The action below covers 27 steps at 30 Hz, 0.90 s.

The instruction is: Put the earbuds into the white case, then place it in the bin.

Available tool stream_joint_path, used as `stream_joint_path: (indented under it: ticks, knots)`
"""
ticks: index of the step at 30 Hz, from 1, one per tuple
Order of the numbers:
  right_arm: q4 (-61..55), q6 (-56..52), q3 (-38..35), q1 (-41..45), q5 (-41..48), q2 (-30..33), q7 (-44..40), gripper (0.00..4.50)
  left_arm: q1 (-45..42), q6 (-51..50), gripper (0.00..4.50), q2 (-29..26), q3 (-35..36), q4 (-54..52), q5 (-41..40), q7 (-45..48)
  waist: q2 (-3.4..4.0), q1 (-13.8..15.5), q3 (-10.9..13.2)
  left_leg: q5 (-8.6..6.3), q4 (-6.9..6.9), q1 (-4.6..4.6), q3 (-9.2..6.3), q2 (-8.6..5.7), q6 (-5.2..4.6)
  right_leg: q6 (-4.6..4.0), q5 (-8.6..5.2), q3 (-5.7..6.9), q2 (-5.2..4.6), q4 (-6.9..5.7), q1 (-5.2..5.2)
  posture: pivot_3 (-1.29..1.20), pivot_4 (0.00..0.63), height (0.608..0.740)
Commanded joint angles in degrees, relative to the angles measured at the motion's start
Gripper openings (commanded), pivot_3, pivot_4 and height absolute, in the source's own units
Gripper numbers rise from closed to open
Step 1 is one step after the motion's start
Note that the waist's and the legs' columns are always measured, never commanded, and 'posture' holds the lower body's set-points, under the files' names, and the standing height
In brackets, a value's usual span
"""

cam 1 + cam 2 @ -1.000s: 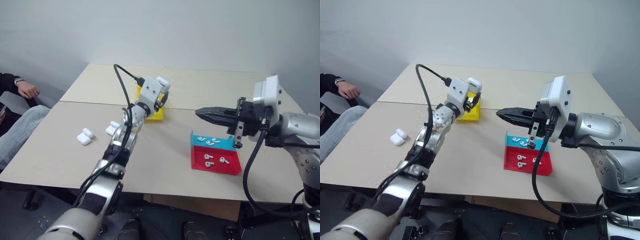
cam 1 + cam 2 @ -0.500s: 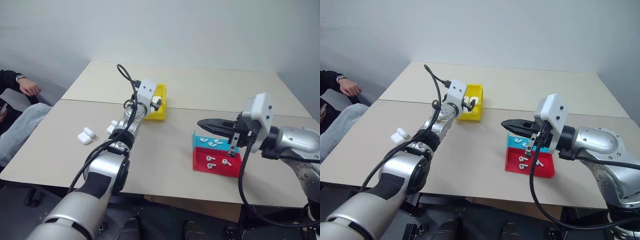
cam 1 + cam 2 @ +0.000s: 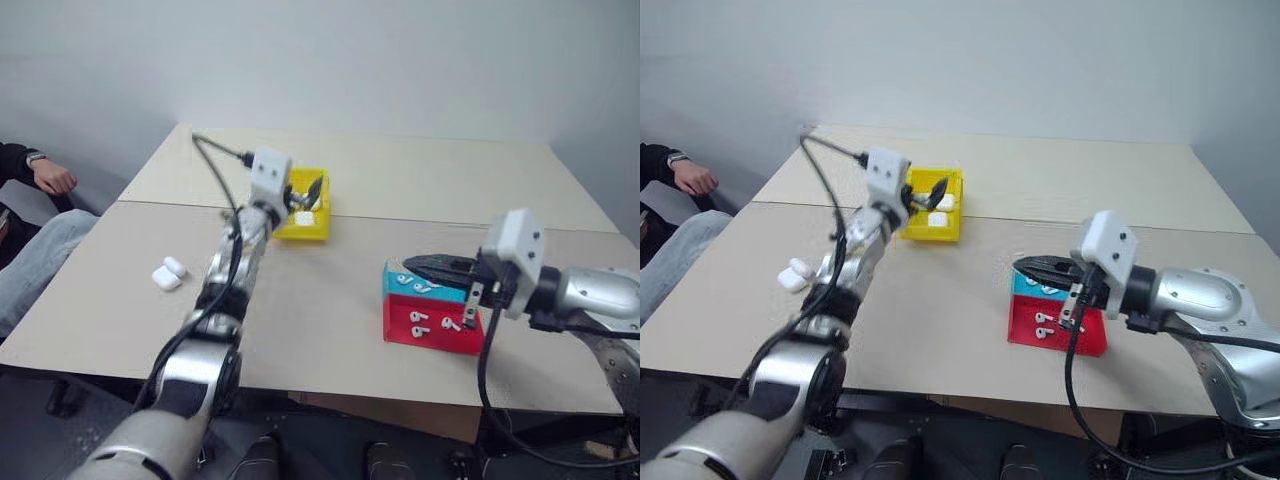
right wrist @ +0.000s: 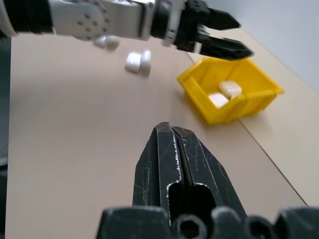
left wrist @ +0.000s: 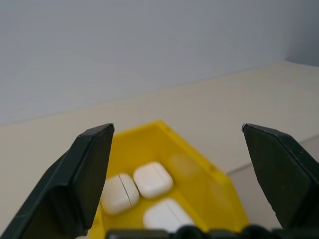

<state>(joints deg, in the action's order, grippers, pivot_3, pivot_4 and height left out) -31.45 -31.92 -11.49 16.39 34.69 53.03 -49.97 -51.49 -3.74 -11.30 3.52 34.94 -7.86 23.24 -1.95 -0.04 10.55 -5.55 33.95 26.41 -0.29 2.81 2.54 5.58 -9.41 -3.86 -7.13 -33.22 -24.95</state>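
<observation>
So my left gripper (image 3: pixel 308 189) hung spread wide and empty right over the yellow bin (image 3: pixel 320 228), with three white cases (image 5: pixel 152 179) sitting inside it. My right gripper (image 3: pixel 413 264) was pinched together, empty, above the red-and-teal tray (image 3: pixel 433 340) where the earbuds (image 3: pixel 418 318) lay, well right of the bin.

A beige worktop (image 3: pixel 330 290) stood before a plain grey wall (image 3: pixel 380 60), a seam crossing it from left to right. A red-and-teal tray (image 3: pixel 432 308) lay near its front edge. At far left sat a person (image 3: pixel 30 215), one hand (image 3: pixel 55 178) resting by the worktop's corner.
</observation>
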Motion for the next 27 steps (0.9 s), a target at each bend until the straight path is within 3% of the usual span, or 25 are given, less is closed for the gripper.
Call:
stream_joint_path:
  ticks: [1,7,10,13,17,21,27]
  knots:
    - [1.77,4.77,-3.56,-1.26,-2.02,2.79,-4.39,0.0,4.62,-9.35,4.48,-4.14,0.1,-18.9,-5.35,6.53,-0.02,-0.15,0.01,0.04,0.02,0.0,0.0,0.0,0.06,-0.01,0.01,0.0,0.0,-0.03,0.0,0.0,0.15,0.74]
    - [8.89,14.75,-7.02,-5.57,-3.99,7.18,-17.23,0.0,16.16,-21.08,4.48,-15.52,1.53,-40.52,-14.94,18.03,-0.01,-0.75,0.0,0.06,0.17,-0.27,0.0,0.02,0.1,-0.09,0.07,0.0,0.0,-0.03,0.34,0.0,0.15,0.74]
    - [12.54,19.65,-9.26,-6.57,-4.14,8.68,-22.78,0.0,21.15,-22.39,4.48,-22.8,1.47,-46.83,-14.48,21.87,0.01,-1.02,-0.01,0.05,0.29,-0.38,0.0,0.05,0.11,-0.1,0.06,0.0,0.0,-0.01,0.49,0.0,0.15,0.74]
    - [15.35,21.05,-9.77,-6.16,-5.26,10.29,-24.5,0.0,25.04,-25.88,4.48,-27.45,3.96,-51.79,-19.27,25.41,0.0,-1.45,0.0,0.04,0.39,-0.38,0.0,0.08,0.11,-0.11,0.06,0.0,-0.02,0.02,0.49,0.0,0.15,0.74]
    - [17.54,23.1,-9.93,-7.14,-7.36,12.7,-27.15,0.0,32.23,-24.54,4.48,-33.91,6.39,-55.39,-22.82,34.12,0.01,-2.17,0.0,0.04,0.49,-0.31,0.0,0.11,0.1,-0.13,0.05,0.0,-0.04,0.09,0.45,0.0,0.15,0.74]
    - [18.41,23.68,-8.69,-6.49,-9.0,12.82,-26.4,0.0,38.88,-18.15,4.48,-40.85,5.44,-56.34,-20.75,43.49,0.03,-3.11,-0.01,0.01,0.66,-0.25,0.0,0.12,0.08,-0.15,0.04,0.01,-0.1,0.21,0.11,0.0,0.15,0.74]
    - [17.97,24.56,-7.69,-6.37,-8.83,11.83,-27.17,0.0,37.92,-20.07,4.48,-42.95,5.67,-55.28,-23.44,45.83,0.06,-3.84,-0.02,-0.07,0.71,0.11,0.01,0.15,-0.06,-0.17,0.05,0.08,-0.13,0.89,0.0,0.0,0.15,0.74]
